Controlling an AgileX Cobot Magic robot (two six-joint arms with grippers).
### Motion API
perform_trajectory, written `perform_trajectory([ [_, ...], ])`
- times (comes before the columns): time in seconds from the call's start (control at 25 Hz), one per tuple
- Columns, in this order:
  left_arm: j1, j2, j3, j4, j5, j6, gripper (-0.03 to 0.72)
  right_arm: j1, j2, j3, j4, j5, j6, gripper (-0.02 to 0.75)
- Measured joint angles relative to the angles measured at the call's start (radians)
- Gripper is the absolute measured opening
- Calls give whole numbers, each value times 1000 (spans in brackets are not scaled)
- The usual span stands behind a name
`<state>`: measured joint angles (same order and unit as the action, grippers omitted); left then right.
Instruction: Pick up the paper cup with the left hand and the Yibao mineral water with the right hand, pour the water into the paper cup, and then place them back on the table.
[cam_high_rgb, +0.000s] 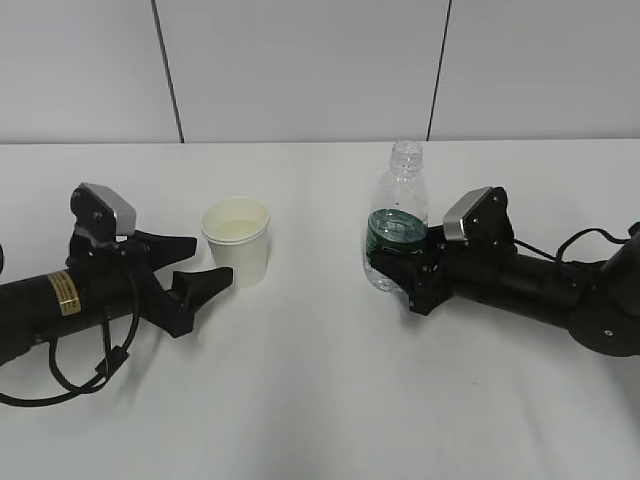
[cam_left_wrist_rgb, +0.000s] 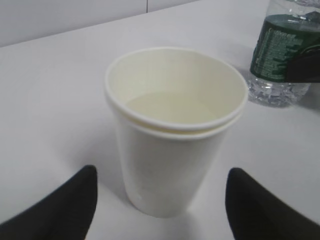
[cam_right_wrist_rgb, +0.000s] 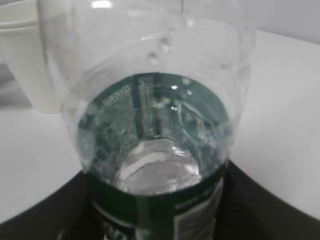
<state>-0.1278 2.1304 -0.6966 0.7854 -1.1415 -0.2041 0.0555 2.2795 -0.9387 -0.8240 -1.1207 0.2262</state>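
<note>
- The paper cup (cam_high_rgb: 238, 241) stands upright on the table (cam_high_rgb: 320, 400), left of centre: cream-white, tapered, rolled rim, a pale pool of liquid low inside. The left wrist view shows a doubled rim.
- The Yibao mineral water (cam_high_rgb: 396, 218) stands upright too, well to the cup's right: clear, ribbed, capless, a dark green label band with white lettering around its lower body. Through its clear wall in the right wrist view, droplets cling inside.
</note>
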Motion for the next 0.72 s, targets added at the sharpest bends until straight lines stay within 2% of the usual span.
perform_trajectory([
  [0.16, 0, -12, 24, -18, 34, 0, 528, 0, 12, -2, -1, -22, -8, 409],
  [0.48, 0, -99, 41, -31, 71, -4, 525, 0, 14, -4, -38, -23, -12, 624],
  [0.72, 0, -131, 63, -28, 126, -23, 522, -4, 14, -6, -86, -23, 26, 646],
])
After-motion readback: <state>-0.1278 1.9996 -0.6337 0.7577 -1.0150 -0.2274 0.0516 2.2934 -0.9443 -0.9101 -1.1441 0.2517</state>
